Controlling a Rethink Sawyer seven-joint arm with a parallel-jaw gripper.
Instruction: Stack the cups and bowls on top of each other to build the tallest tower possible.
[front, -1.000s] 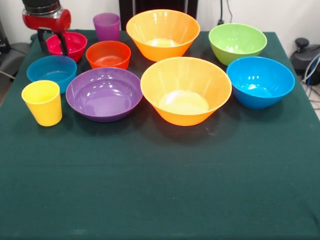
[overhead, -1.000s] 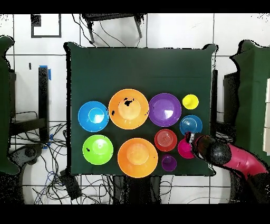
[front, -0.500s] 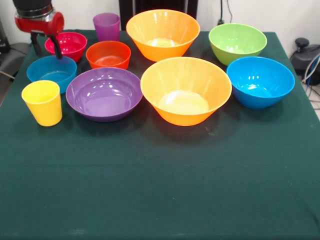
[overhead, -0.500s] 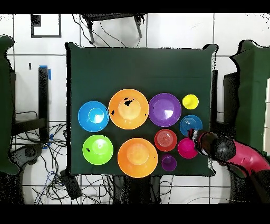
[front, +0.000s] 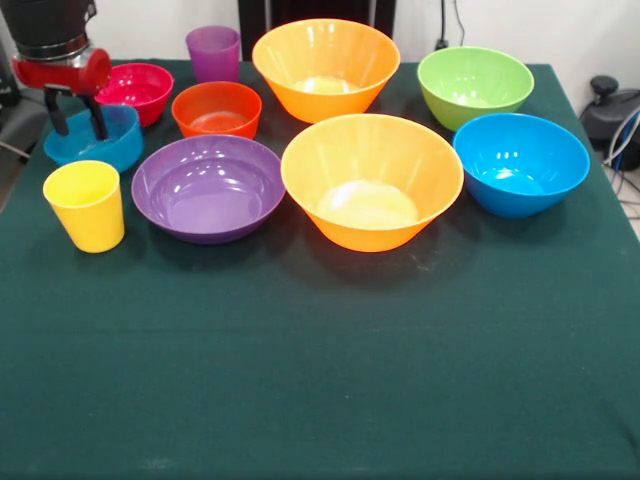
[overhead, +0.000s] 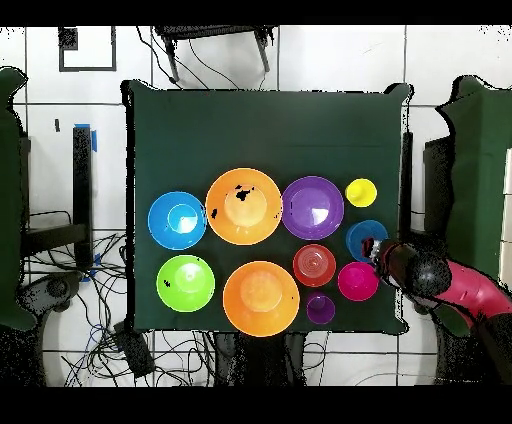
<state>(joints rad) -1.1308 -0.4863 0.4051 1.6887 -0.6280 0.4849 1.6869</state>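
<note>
From the front, the gripper (front: 72, 117) stood at the teal bowl (front: 105, 140), its two fingers spread inside the rim. From overhead, that bowl (overhead: 364, 236) sat beside the yellow cup (overhead: 361, 192). Light, stiff and glossy, it probably suited a rim pinch.

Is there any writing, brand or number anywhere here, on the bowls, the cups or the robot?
None can be read.
The bowls, such as the purple bowl, and the yellow cup are plain plastic with no print.
The gripper and its red collar show no label.
The table cloth is bare of signs.
</note>
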